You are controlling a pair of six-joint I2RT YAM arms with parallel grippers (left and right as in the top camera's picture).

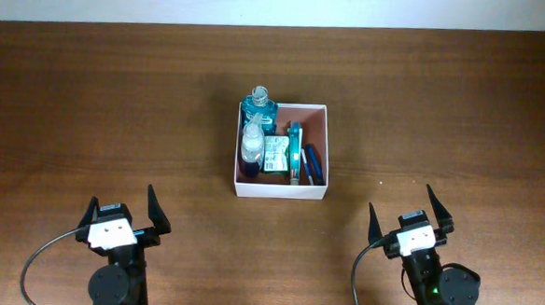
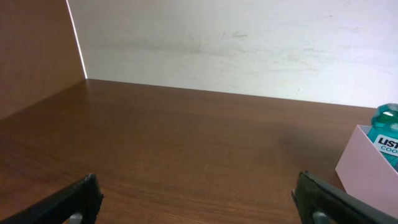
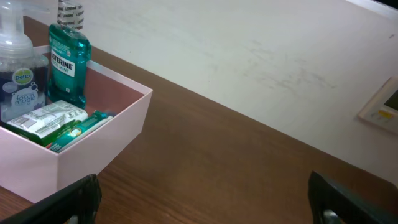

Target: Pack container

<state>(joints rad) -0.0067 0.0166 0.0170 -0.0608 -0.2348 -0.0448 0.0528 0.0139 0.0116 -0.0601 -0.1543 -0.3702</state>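
Left end effector [image 1: 122,199] and right end effector [image 1: 401,200] wide open, empty; container [image 1: 280,189] stiff cardboard, loaded, probably heavyish, so grip opposite walls

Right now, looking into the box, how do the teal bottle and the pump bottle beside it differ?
The mouthwash bottle is teal with a clear ridged cap; the pump bottle is clear above, dark blue below, with a pale pump head. The mouthwash bottle stands in the far left corner of the container; the pump bottle sits nearer the robot. Both stand upright along the left wall.
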